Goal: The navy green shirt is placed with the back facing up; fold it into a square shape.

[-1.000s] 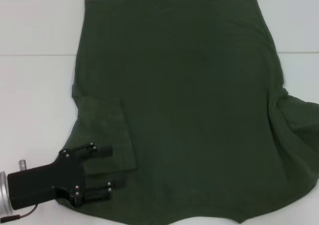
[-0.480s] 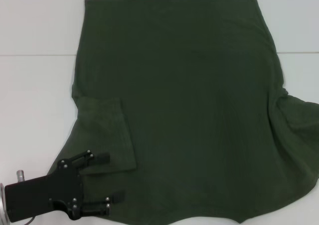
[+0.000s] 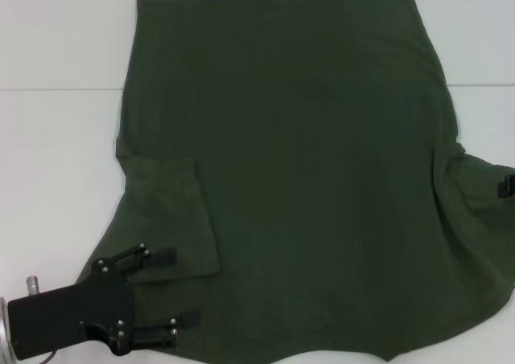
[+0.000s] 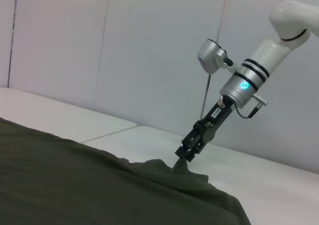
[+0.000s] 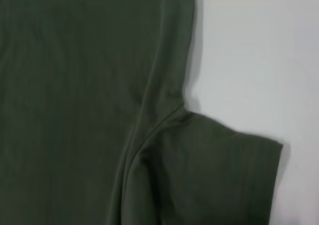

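**Shirt flat on table, left sleeve folded in, both grippers at its edges**

The navy green shirt [image 3: 306, 171] lies spread, plain side up, across the white table [image 3: 56, 138], covering most of it. Its sleeve on the robot's left is folded inward onto the body as a rectangular flap [image 3: 173, 219]. The left gripper [image 3: 179, 287] hovers over the near-left corner of the shirt, fingers spread apart, released, one finger [image 3: 161, 255] over the flap's near edge, the other over the cloth nearer the hem. The right gripper [image 4: 185, 156] (only a sliver shows at the head view's right edge) points down at the other sleeve [image 5: 219, 175], its tip touching a raised pucker of cloth; cannot tell whether its jaws are clenched.
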Robot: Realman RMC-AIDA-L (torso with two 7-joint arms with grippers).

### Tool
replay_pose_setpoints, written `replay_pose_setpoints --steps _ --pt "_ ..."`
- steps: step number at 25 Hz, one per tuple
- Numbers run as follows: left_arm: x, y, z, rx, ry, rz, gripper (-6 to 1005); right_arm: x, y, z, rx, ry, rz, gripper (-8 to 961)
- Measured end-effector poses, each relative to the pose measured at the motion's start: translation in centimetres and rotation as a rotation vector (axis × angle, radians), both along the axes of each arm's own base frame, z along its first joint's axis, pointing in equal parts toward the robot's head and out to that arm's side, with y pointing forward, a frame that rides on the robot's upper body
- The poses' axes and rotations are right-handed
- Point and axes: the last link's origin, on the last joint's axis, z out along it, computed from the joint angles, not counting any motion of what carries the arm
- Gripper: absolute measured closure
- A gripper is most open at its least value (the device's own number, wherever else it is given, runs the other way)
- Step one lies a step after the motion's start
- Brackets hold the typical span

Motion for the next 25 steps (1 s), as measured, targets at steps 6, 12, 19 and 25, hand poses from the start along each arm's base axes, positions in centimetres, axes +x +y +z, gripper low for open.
replay_pose_setpoints --steps 6,12,19,25 --pt "0.0 0.0 -0.3 -0.004 -0.007 0.006 49 0.2 0.2 -0.6 0.011 -0.014 0.006 129" --pt "0.0 0.2 -0.3 -0.001 -0.003 0.008 49 0.4 0.5 -1.7 0.003 -0.025 0.010 153" --pt "0.1 0.4 -0.2 0.003 0.000 0.008 49 0.0 0.8 -1.9 0.004 -0.032 0.019 180" --pt "0.1 0.4 -0.2 0.003 -0.002 0.010 49 0.1 0.8 -1.9 0.004 -0.034 0.016 273"
